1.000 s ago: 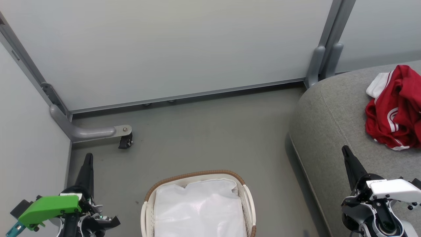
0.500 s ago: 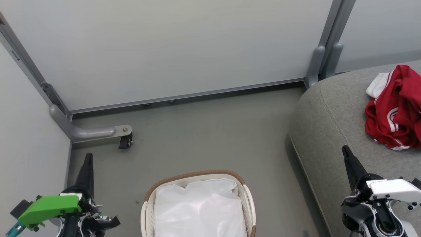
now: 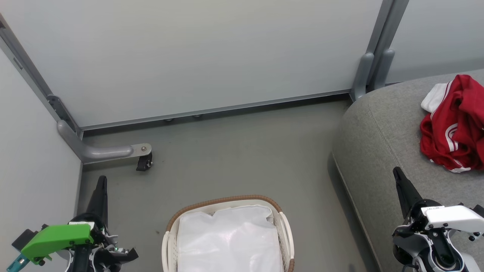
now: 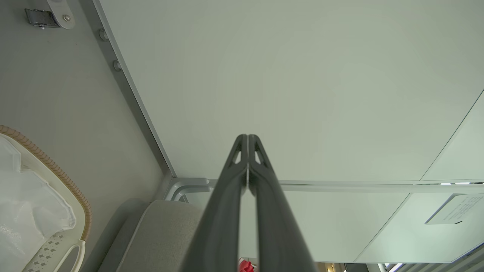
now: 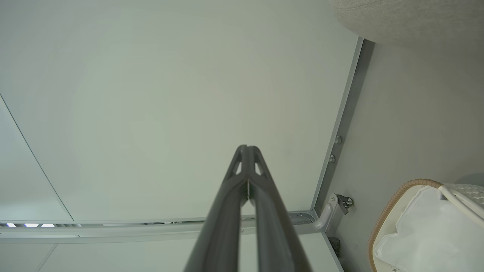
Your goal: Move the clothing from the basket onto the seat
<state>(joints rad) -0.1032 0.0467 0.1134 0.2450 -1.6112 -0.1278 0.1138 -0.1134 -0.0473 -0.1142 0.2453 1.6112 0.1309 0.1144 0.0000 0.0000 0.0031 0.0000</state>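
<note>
Red clothing (image 3: 455,124) with white stripes and trim lies bunched on the grey sofa seat (image 3: 382,139) at the right. The white basket (image 3: 284,230) with its brown woven rim stands on the floor at bottom centre, holding just its white liner (image 3: 228,241). My left gripper (image 3: 101,180) is shut and holds nothing, left of the basket, fingers pointing up. My right gripper (image 3: 397,173) is shut and holds nothing, over the sofa's front edge, below the clothing. The wrist views show the left gripper (image 4: 247,136) and the right gripper (image 5: 246,147) with fingertips pressed together against pale panels.
Pale partition panels (image 3: 196,53) wall in the floor behind and to the left. A grey support foot with a black caster (image 3: 143,162) juts out at the left. A grey post (image 3: 372,68) stands by the sofa's corner. Grey floor (image 3: 242,151) lies between basket and panels.
</note>
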